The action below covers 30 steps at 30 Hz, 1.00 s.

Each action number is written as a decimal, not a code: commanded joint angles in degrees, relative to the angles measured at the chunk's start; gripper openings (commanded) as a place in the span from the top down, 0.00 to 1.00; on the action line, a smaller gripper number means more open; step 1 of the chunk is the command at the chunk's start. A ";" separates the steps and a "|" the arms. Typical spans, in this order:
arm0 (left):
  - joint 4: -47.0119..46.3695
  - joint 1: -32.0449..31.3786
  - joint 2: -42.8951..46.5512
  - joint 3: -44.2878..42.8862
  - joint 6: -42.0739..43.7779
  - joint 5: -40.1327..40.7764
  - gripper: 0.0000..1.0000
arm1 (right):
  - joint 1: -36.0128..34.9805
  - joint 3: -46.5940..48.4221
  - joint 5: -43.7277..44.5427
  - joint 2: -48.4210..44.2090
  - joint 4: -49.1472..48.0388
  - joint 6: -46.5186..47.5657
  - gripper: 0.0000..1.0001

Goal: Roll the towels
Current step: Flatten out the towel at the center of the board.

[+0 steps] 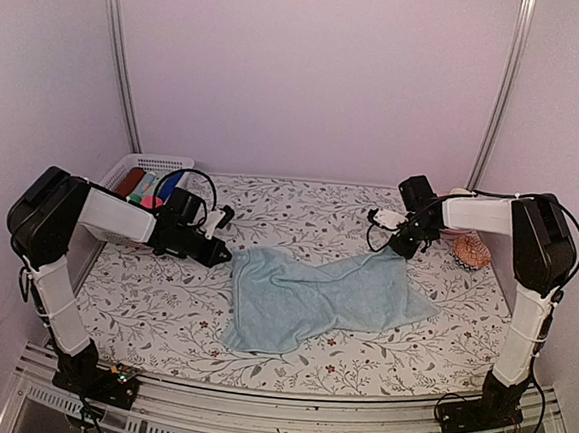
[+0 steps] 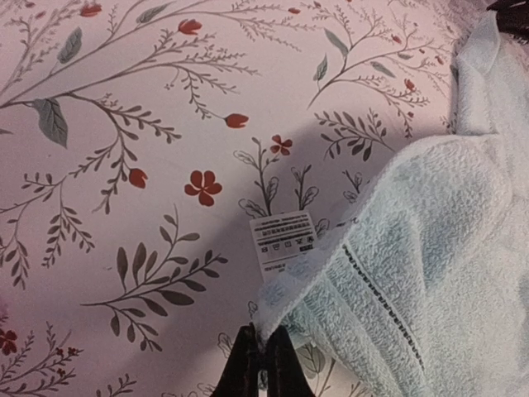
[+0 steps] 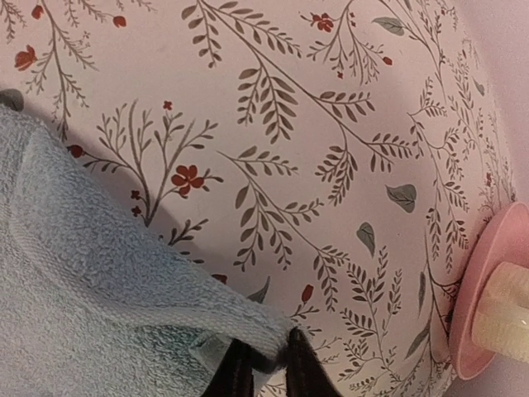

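Observation:
A pale blue towel (image 1: 313, 299) lies flat and a little rumpled in the middle of the flowered table. My left gripper (image 1: 228, 256) is at its far left corner. In the left wrist view that gripper (image 2: 263, 351) is shut on the very tip of this corner, with the towel (image 2: 430, 273) draping off to the right and its white care label (image 2: 283, 241) hanging out. My right gripper (image 1: 397, 253) is at the far right corner. In the right wrist view the gripper (image 3: 269, 368) is opening, with the towel's (image 3: 91, 281) hem still between its dark fingers, just above the table.
A white basket (image 1: 178, 163) with several coloured rolls stands at the back left, behind the left arm. A pink dish holding a cream object (image 3: 496, 306) sits by the right wall, near the right gripper. Side walls and two metal posts enclose the table (image 1: 300, 207).

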State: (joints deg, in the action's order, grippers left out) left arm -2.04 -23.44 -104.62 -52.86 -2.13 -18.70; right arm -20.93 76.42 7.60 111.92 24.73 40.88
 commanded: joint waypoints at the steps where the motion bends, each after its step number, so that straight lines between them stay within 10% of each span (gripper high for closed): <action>1: 1.18 0.46 1.59 -1.48 -0.80 0.89 1.00 | 0.22 -0.29 -0.99 -2.47 -0.56 -0.88 0.65; 4: 2.20 -0.28 4.51 -1.98 -2.36 4.66 1.00 | 0.26 -0.28 -1.40 -3.28 -0.64 -1.10 0.45; 12: 5.73 -4.42 10.18 -3.20 -4.22 14.64 1.00 | 0.27 -0.70 -1.47 -4.33 -0.84 -1.79 0.34; 30: 4.37 -8.54 8.78 -2.78 -3.14 16.31 1.00 | 11.17 4.18 -23.24 0.59 6.99 -3.82 0.33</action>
State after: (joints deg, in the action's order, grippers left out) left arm 2.81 -30.81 -95.31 -55.90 -5.63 -3.07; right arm -11.53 77.80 -6.87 109.82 27.92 37.45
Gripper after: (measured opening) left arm 0.024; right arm 0.682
